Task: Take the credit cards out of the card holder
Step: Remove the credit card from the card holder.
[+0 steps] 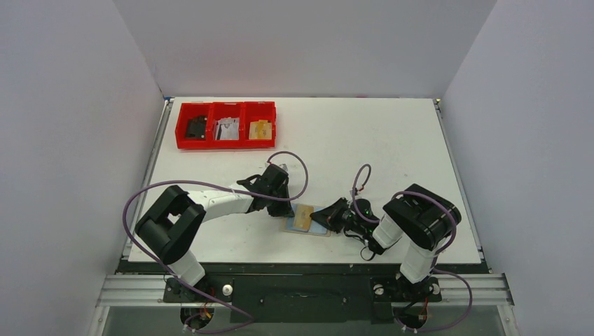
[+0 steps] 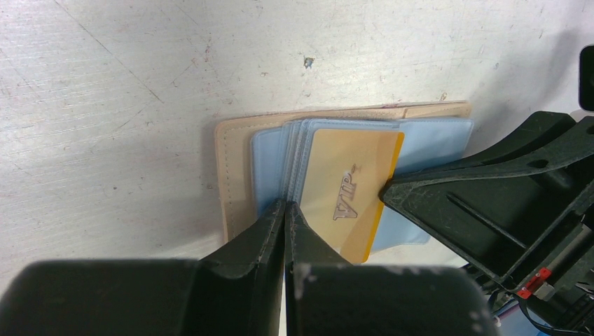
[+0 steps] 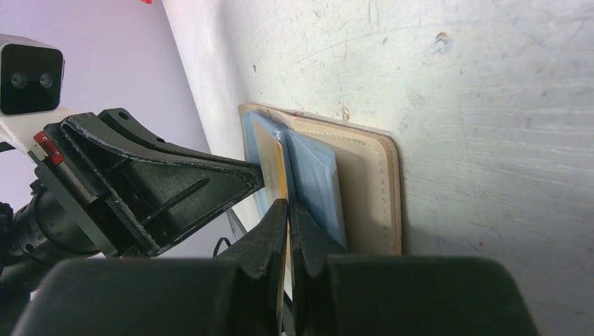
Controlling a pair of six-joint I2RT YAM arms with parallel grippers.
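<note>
The tan card holder [image 2: 235, 175] lies open and flat on the white table, near its front edge [image 1: 312, 230]. Several pale blue card sleeves fan up inside it, with a gold card marked VIP [image 2: 350, 189] on top. My left gripper [image 2: 286, 207] is shut on the near edge of the pale blue stack. My right gripper [image 3: 288, 207] is shut on the edge of the gold card [image 3: 281, 168], beside the holder's tan cover [image 3: 368, 189]. The two grippers face each other over the holder, the left [image 1: 288, 208] and the right [image 1: 316, 217]. No dark card shows.
A red three-compartment tray [image 1: 225, 144] stands at the back left, holding a dark item, a white item and a small yellowish block [image 1: 260, 129]. Grey walls close in the table on three sides. Purple cables loop over both arms.
</note>
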